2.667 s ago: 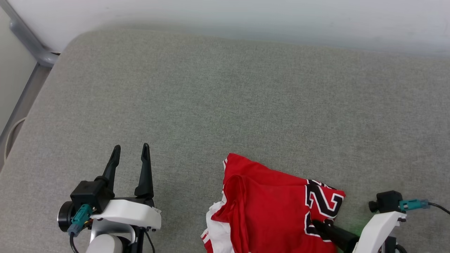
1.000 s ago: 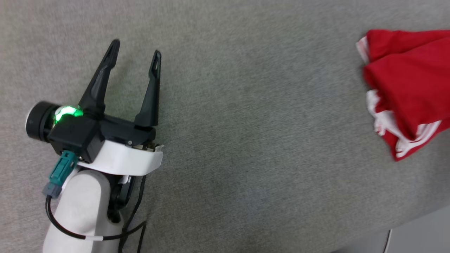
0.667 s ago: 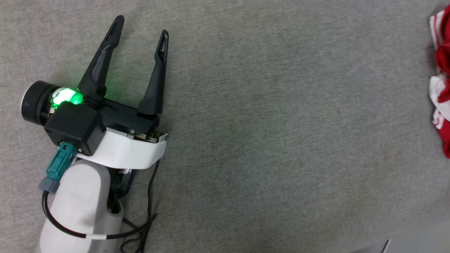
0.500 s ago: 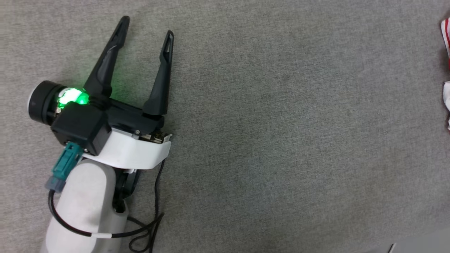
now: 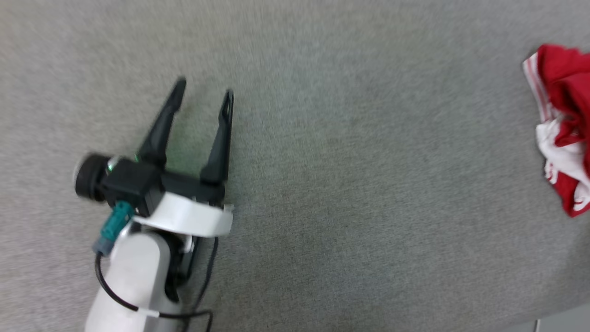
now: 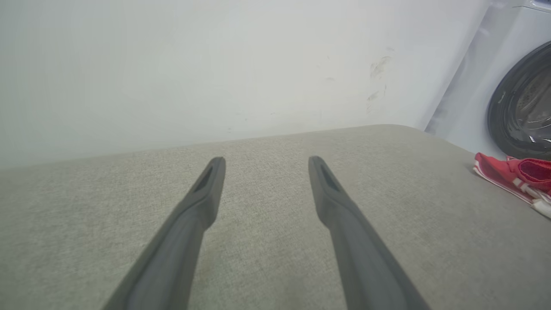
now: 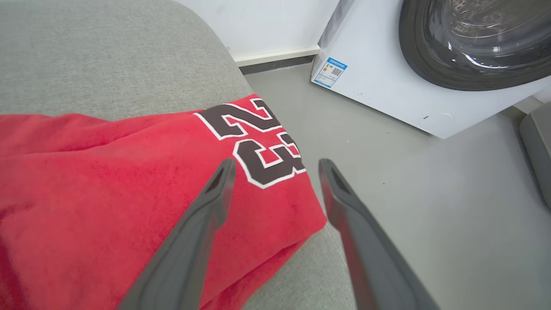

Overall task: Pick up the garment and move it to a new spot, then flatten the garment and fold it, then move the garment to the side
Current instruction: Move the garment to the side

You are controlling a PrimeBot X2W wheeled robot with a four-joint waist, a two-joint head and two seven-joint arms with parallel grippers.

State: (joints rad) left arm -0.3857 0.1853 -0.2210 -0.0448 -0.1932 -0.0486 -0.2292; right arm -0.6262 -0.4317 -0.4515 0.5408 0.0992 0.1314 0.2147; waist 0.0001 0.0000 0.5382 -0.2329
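Observation:
The garment (image 5: pixel 564 138), a red shirt with white striped trim, lies bunched at the far right of the head view on the grey padded surface (image 5: pixel 350 193). My left gripper (image 5: pixel 204 90) stands open far to its left, with nothing between its fingers. In the left wrist view that gripper (image 6: pixel 267 161) hovers over bare padding, with the garment (image 6: pixel 512 174) far off at the right. My right gripper (image 7: pixel 277 165) is open just above the garment (image 7: pixel 129 181), near the black number 23 (image 7: pixel 258 142) at the surface's rounded corner.
The padded surface ends at the lower right (image 5: pixel 567 323), where grey floor (image 7: pixel 409 181) begins. A white washing machine (image 7: pixel 430 64) with a dark round door stands on the floor past the garment. A pale wall (image 6: pixel 215 64) runs behind the surface.
The head camera has swung, so the whole picture shifted and more of the garment shows at the right edge than half a second ago. The left gripper is open as before.

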